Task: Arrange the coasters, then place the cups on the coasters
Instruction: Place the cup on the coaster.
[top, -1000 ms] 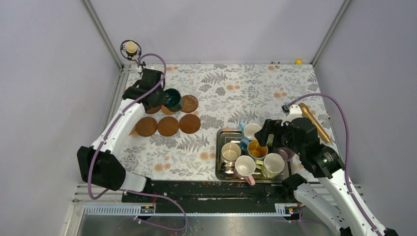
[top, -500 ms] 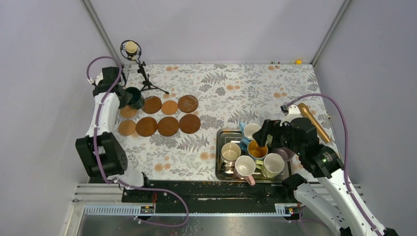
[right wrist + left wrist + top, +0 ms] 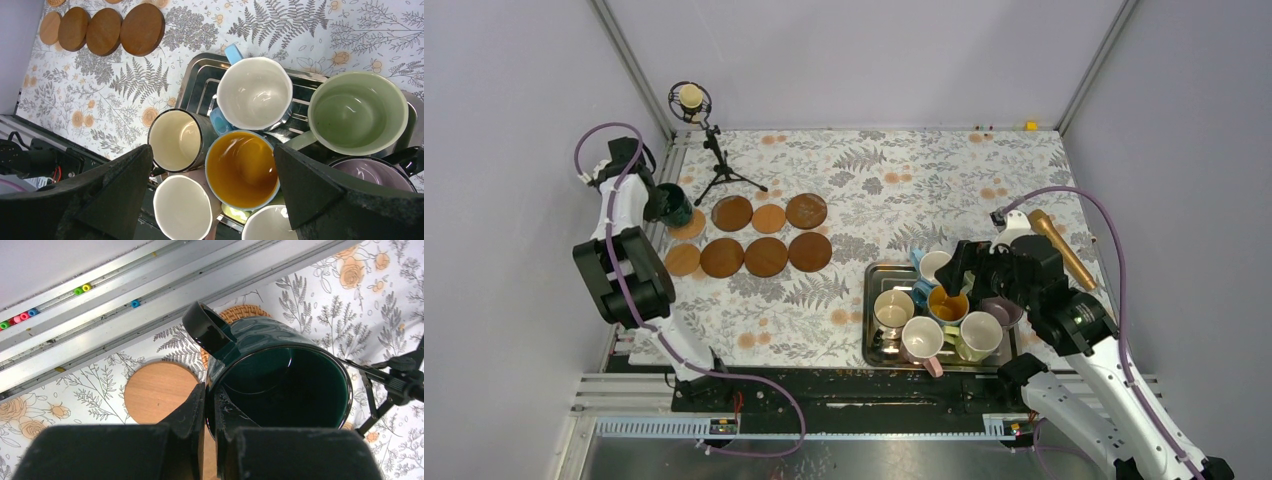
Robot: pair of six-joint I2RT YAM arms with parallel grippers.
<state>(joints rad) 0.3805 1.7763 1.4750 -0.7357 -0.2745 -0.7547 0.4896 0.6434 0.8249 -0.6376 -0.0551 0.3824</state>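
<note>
i'm pinching the green mug [image 3: 280,385] in the left gripper [image 3: 210,405], seemingly over a coaster [image 3: 240,314]; right gripper [image 3: 211,150] is hovering spread above the tray [image 3: 196,85].

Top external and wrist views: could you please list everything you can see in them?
coasters: eight, brown to orange, two rows, table's left
dark green mug: one, glossy, at the far-left coaster
mugs: seven, mixed colours, in the tray
tray: one, steel, near right
tablecloth: one, floral white, covering the table
microphone on tripod: one, black, far-left corner
rod: one, golden-brown, right edge
left gripper: shut on the dark green mug's rim
right gripper: open, above the tray
</note>
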